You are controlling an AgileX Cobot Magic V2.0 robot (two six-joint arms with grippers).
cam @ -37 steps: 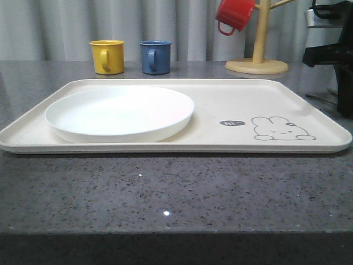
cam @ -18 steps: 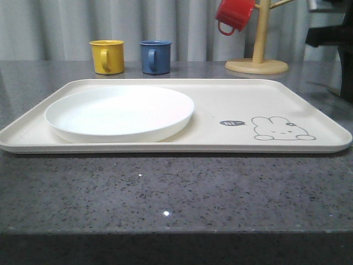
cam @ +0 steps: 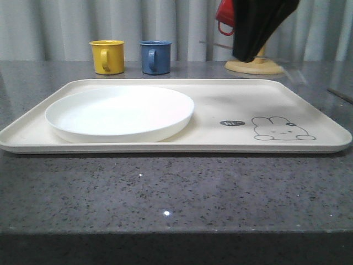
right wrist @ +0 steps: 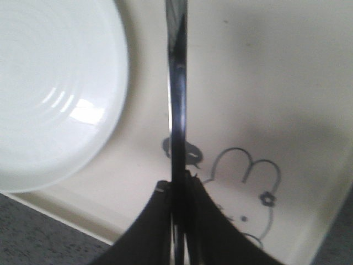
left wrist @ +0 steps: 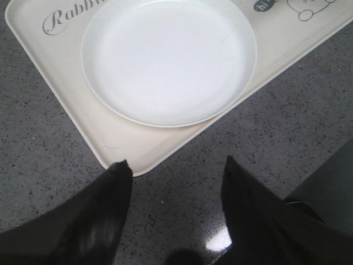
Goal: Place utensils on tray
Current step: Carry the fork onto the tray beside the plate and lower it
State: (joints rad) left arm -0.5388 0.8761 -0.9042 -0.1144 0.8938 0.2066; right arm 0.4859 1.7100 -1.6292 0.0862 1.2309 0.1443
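The cream tray (cam: 231, 99) lies across the grey counter with a bunny drawing at its right end. My right gripper (cam: 246, 55) hangs above the tray's back right part. In the right wrist view the right gripper (right wrist: 177, 185) is shut on a slim shiny metal utensil (right wrist: 177, 83) that sticks out over the tray (right wrist: 248, 83) near the bunny; which kind of utensil it is I cannot tell. My left gripper (left wrist: 176, 161) is open and holds nothing, above the counter just off a corner of the tray (left wrist: 55, 61).
A round white plate (cam: 118, 110) fills the tray's left half. Behind the tray stand a yellow mug (cam: 107, 56), a blue mug (cam: 155, 57) and a wooden mug tree base (cam: 259, 68) with a red mug (cam: 222, 16) partly behind the right arm.
The right arm has swung in from the far right edge of the front view to above the tray's back right part. The tray, plate and mugs have not moved.
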